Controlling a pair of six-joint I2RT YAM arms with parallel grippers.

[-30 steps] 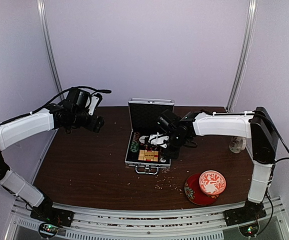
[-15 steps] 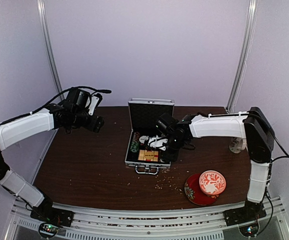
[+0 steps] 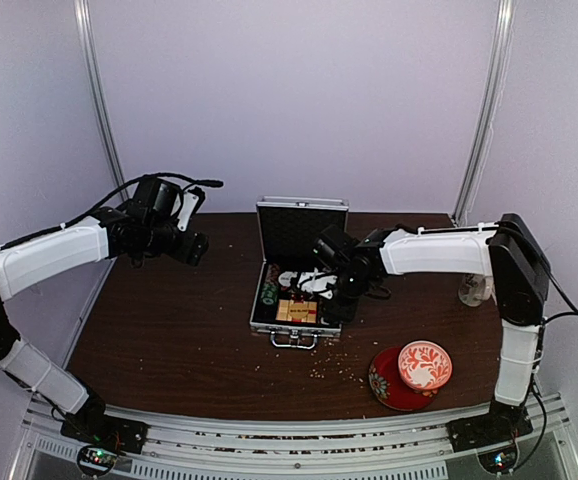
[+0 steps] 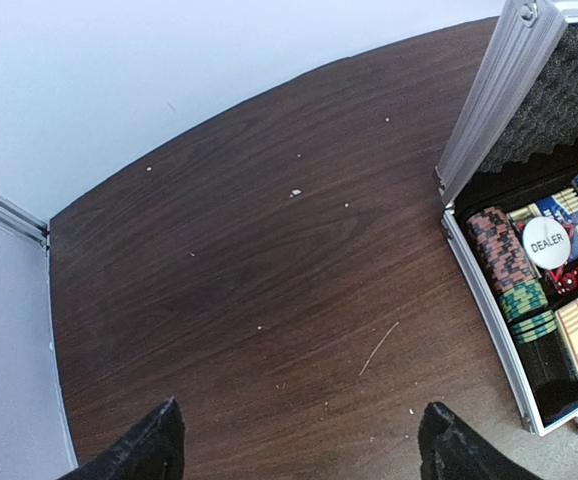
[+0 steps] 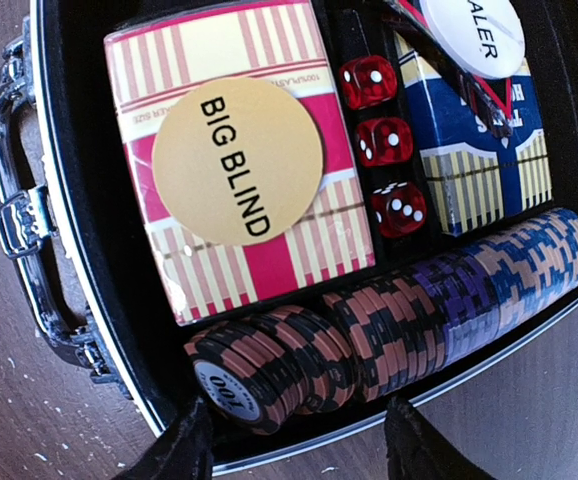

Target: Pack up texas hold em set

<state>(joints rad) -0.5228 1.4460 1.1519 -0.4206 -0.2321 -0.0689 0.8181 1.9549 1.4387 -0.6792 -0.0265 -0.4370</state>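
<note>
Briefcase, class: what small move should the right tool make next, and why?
Probably lift the open, empty right tool straight up, clear of the briefcase: chips, dice and card box lie inside, and the upright lid can then shut.

Open silver briefcase mid-table, lid upright; chip rows, red-striped card box, red dice inside.

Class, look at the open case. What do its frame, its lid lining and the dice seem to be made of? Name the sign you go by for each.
Frame: likely aluminium, since it is brushed silver with ribbed edges.
Lid lining: black foam, judging by its egg-crate bumps.
Dice: probably plastic, as they are glossy, see-through red with white pips.
</note>
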